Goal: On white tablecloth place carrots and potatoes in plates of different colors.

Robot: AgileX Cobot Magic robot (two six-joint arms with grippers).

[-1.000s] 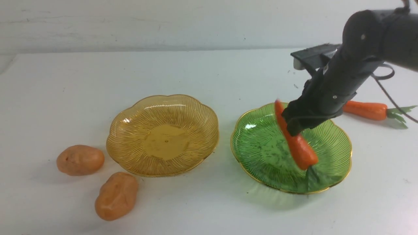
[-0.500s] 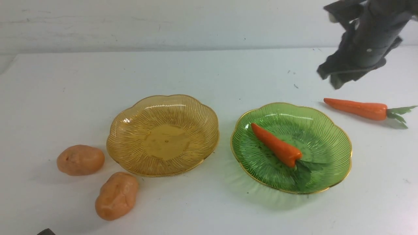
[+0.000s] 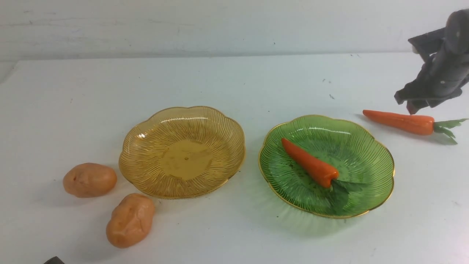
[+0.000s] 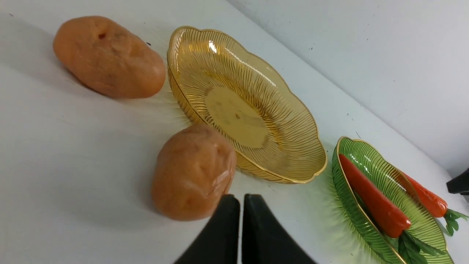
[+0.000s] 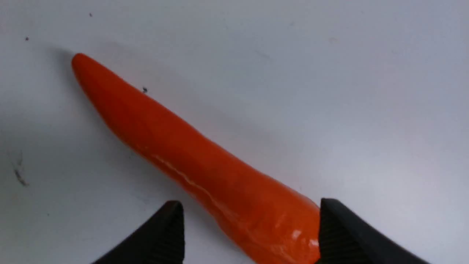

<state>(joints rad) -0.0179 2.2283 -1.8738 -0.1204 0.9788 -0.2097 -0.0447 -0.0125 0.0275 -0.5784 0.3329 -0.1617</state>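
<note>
Nearest the camera, the robot's left gripper [image 4: 240,198] hung high over the plain white tablecloth [image 3: 234,80], well left of the translucent green scalloped plate [image 3: 366,157] with its gold rim. Its jaws were pressed together and held nothing. Just ahead of it lay two lumpy tan-orange toy potatoes, the nearer potato [image 3: 130,220] and the farther potato [image 3: 89,179]. Both sat on the cloth far left of the green plate, beside the matching amber-yellow scalloped plate [image 3: 187,157], which stood just left of the green plate and held nothing.

Inside the green plate, one glossy orange toy carrot [image 3: 309,163] lay flat on its side, with its tip toward the dish's far left and its leafy top toward the near edge. A second before, that carrot had hung in the right gripper above the same plate. It had since been let go and had settled, so the first of four items looked delivered.

Beyond the green plate and to its right, the second orange toy carrot [image 3: 401,122] rested on the cloth, near the rim but apart from it. The right gripper [image 3: 405,103] had swung out to hover over it — jaws wide, straddling the thick end without closing on it. Picking up this carrot appeared to be the next step; the potatoes, judging by the layout, remained for the amber plate.
</note>
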